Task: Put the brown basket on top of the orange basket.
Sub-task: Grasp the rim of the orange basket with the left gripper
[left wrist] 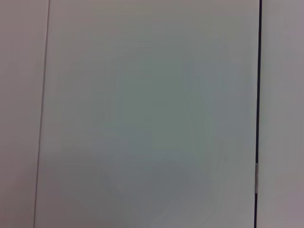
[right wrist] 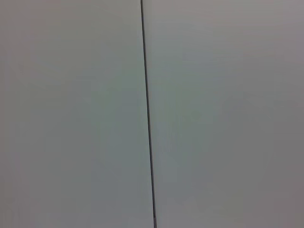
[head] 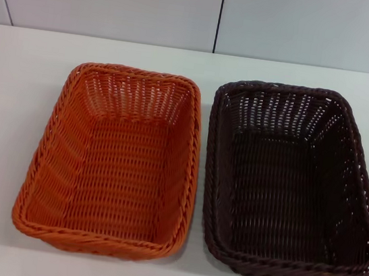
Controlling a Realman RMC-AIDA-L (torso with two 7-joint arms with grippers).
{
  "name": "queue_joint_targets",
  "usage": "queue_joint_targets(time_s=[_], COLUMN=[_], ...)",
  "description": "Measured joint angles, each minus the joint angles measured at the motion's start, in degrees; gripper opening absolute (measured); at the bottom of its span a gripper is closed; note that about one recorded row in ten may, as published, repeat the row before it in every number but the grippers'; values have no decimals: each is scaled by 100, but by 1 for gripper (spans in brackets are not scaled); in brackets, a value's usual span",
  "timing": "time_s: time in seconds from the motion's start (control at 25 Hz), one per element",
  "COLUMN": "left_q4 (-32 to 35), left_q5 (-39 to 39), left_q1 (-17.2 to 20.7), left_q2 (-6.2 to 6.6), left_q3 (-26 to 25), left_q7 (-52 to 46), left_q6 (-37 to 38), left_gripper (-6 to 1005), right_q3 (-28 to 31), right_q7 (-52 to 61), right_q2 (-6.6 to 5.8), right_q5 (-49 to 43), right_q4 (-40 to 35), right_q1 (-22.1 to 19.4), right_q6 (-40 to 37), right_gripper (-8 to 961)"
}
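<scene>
The orange basket and the brown basket sit side by side on the white tabletop, long sides parallel and rims just beside each other without clearly touching, the orange one on the robot's left and the brown one on its right. Both stand upright and open, with nothing inside, so the brown one looks ready to be lifted straight up, carried across and lowered onto its neighbour; since the two match in shape and have sloped sides, it will probably nest partway down instead of perching on the rim. Neither tool appears in any view: the head view shows only baskets and tabletop, and both wrist views look at a pale panelled wall with a dark seam, which suggests both arms are held back and raised, away from the work. So I cannot say how far either tool is open or whether it holds anything, and places relative to the tools cannot be given. Nothing of the task is done yet; the brown basket, lying on the right arm's side, seems the natural pick for that arm, gripped at its braided rim.
</scene>
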Motion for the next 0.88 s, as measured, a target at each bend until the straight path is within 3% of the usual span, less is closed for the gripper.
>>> queue_joint_targets(time_s=[0.44,0.6,0.72,0.8,0.84,0.88], left_q4=[57,-77,-191,-1551,-1703,-2287], left_q5=[-2,118,200,638,688,821], left_q1=[-6,-11,-17,159,187,310], left_q2=[0,87,145,563,603,728], left_q3=[42,523,573,556,554,525], left_q7=[6,-37,-64,-114,-118,-128], left_q6=[-2,-117,-266,-1833,-2025,-2640], left_gripper=[801,800,798,798,797,797], right_q3=[-66,-69,-75,-79,-79,-79], right_q7=[0,0,1,2,3,3], right_q2=[0,-3,-3,-2,-1,-1], right_q5=[0,0,0,-1,-1,-1], right_q4=[-2,-5,-39,-62,-72,-84], right_q1=[10,10,26,29,34,37], right_q6=[0,-9,-52,-94,-121,-158], right_gripper=[784,783,783,783,783,783])
